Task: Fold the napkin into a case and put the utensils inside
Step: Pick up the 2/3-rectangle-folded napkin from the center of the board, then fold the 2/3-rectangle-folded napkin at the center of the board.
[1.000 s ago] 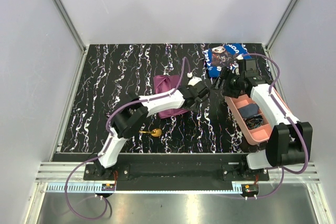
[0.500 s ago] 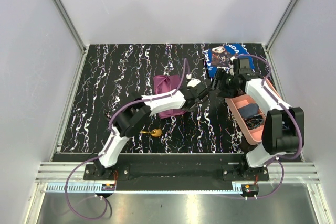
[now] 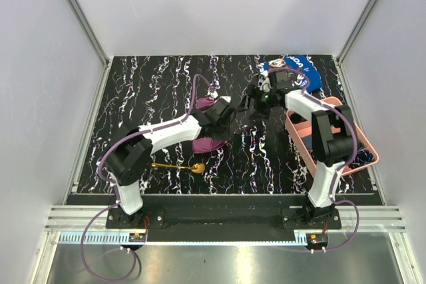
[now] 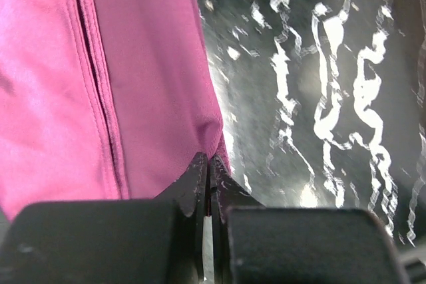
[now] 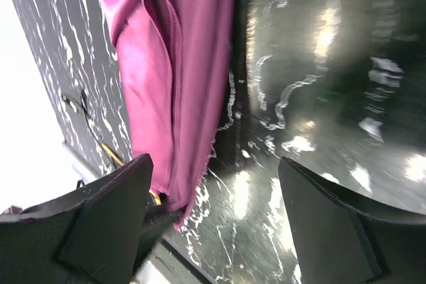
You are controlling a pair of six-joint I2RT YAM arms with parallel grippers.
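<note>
The plum-purple napkin (image 3: 204, 144) lies folded in layers near the table's middle, partly under my left arm. My left gripper (image 3: 223, 124) is shut on the napkin, pinching a corner of its right edge (image 4: 212, 139) between the fingertips (image 4: 200, 171). To its right, my right gripper (image 3: 249, 106) hovers open and holds nothing. Through the right wrist view (image 5: 216, 161), the napkin (image 5: 180, 51) hangs ahead between the spread fingers and slightly left. The gold spoon (image 3: 180, 166) lies on the table in front of the napkin, its handle (image 5: 106, 149) just visible past the left finger.
A pink tray (image 3: 299, 141) with small items stands at the right, under the right arm. A blue printed cloth (image 3: 299, 68) lies at the back right. The table is black marble with white veins, and white walls enclose it.
My left gripper has closed on the napkin's corner and drawn left. The right arm swung from over the tray toward the table's middle, staying open. More of the spoon shows.
</note>
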